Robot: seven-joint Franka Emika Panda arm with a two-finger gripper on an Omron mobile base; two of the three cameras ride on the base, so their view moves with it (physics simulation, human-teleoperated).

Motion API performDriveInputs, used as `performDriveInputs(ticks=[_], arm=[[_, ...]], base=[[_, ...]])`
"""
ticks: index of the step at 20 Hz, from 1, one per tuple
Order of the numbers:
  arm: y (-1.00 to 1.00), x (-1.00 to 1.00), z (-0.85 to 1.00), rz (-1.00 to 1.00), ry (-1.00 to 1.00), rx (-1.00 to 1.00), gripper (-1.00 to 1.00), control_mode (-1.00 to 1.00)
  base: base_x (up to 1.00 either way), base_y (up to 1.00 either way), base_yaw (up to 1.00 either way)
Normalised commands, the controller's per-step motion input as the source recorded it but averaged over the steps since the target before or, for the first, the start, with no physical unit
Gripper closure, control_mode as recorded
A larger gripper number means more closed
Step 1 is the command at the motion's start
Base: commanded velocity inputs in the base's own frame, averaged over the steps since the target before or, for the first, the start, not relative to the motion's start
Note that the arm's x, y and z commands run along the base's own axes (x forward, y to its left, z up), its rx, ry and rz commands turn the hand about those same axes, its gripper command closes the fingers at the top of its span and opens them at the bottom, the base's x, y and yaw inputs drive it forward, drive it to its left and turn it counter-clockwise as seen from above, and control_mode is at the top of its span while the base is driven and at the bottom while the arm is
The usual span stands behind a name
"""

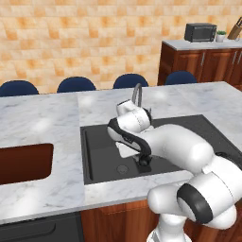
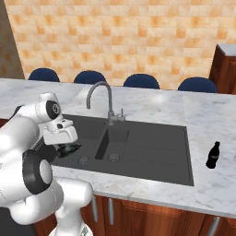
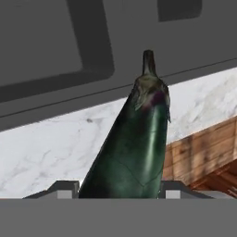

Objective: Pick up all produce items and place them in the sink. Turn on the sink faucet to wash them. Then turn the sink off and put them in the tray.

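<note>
Hand view, nearest the lens: dark green vegetable (image 3: 134, 148), glossy, elongated, tapering to a purplish cap and a thin stem at upper centre. It sits between the two grey fingertips (image 3: 62, 189) at bottom; jaws closed on its wide end. Behind it: matte black sink (image 3: 55, 41) rim across the top, white-veined marble counter (image 3: 46, 152) at left, wood cabinet front at lower right.

Left base view: gripper (image 1: 143, 160) at centre, well above the counter strip at the sink's front edge. Red-brown tray (image 1: 23, 163) with rounded corner at left edge.

Right base view: slim grey gooseneck faucet (image 2: 103, 99) at centre; black bottle (image 2: 212, 155) upright on the counter at right.
</note>
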Motion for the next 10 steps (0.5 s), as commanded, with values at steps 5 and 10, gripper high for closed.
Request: performDriveInputs(ticks=[5,10], arm=[[0.89,0.55,-0.12,0.02,-0.01,0.00,1.00,-1.00],[0.52,0.65,-0.40,0.04,-0.06,0.00,1.00,-1.00]], base=[[0.00,0.00,0.00],[0.00,0.00,0.00]])
